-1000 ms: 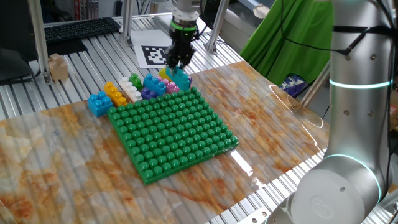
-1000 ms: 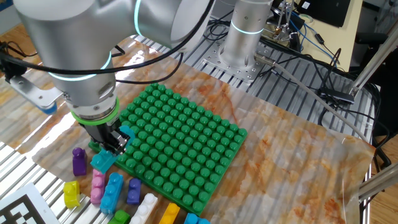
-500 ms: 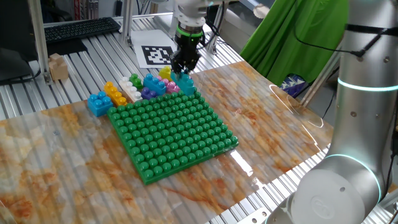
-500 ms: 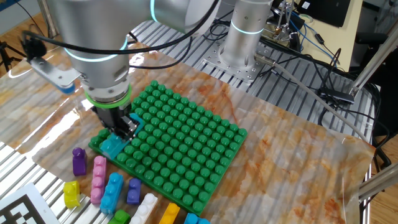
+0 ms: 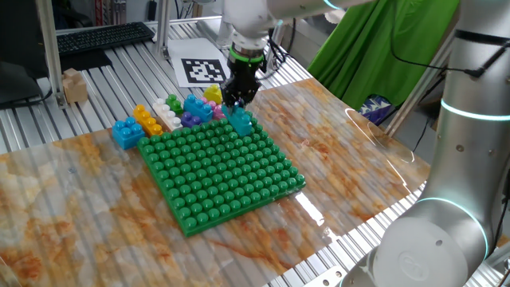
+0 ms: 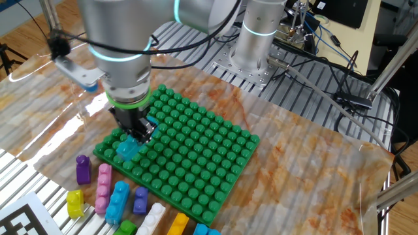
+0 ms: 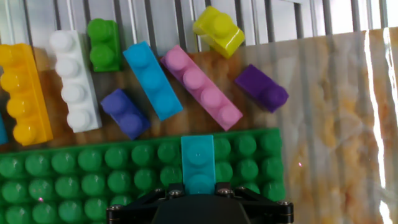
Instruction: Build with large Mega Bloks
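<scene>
Teal brick [image 7: 198, 163] (studded, chunky)

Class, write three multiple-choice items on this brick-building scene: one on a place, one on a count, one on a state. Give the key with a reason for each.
1. Where is the teal brick?
A. Over a corner of the baseplate
B. Among the loose bricks
C. On the keyboard

2. How many purple bricks lie loose in the hand view?
A. None
B. Two
C. Four

3. What is the gripper doing?
A. Open above the pink brick
B. Shut on the teal brick
C. Shut on nothing

Key:
1 A: the hand view shows it above the plate's edge studs near the corner.
2 B: one purple brick sits left of the blue brick, the other right of the pink brick.
3 B: the fingers clamp the brick in both fixed views.
</scene>
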Robot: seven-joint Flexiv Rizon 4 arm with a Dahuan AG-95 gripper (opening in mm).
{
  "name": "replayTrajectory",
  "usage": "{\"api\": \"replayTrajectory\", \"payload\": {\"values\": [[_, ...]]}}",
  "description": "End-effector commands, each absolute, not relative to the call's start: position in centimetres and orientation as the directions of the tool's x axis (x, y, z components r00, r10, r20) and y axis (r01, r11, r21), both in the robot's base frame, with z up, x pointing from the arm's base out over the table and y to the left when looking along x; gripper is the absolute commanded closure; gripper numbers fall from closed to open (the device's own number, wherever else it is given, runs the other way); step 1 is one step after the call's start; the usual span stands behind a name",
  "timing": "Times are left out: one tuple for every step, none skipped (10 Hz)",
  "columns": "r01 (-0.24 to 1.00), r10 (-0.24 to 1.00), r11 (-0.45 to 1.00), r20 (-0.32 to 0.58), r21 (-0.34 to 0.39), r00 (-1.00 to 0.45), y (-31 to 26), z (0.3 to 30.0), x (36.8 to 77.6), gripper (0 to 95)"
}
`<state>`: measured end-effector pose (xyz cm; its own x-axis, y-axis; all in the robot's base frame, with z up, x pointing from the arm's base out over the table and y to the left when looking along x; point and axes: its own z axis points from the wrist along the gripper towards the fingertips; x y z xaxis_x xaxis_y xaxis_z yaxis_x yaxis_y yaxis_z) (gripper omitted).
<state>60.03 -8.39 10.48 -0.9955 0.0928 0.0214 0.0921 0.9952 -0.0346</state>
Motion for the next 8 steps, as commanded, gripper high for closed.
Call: {"api": "replayTrajectory", "payload": {"values": [[0.088,0.089,0.996,0.02,-0.026,-0.996,-8.3,9.9,59.6,95.0],[0.09,0.09,0.996,0.018,-0.025,-0.996,-8.2,9.8,59.5,95.0],[0.09,0.09,0.996,0.013,-0.024,-0.996,-8.2,9.5,59.3,95.0],[0.094,0.094,0.995,0.004,-0.023,-0.996,-8.1,9.2,59.2,95.0],[0.093,0.093,0.995,-0.002,-0.025,-0.996,-8.1,9.0,59.1,95.0],[0.094,0.094,0.995,-0.003,-0.024,-0.996,-8.1,8.8,59.0,95.0],[0.094,0.094,0.995,-0.004,-0.024,-0.996,-8.0,8.5,58.9,95.0],[0.094,0.094,0.995,-0.003,-0.024,-0.996,-8.0,8.3,58.9,95.0]]}}
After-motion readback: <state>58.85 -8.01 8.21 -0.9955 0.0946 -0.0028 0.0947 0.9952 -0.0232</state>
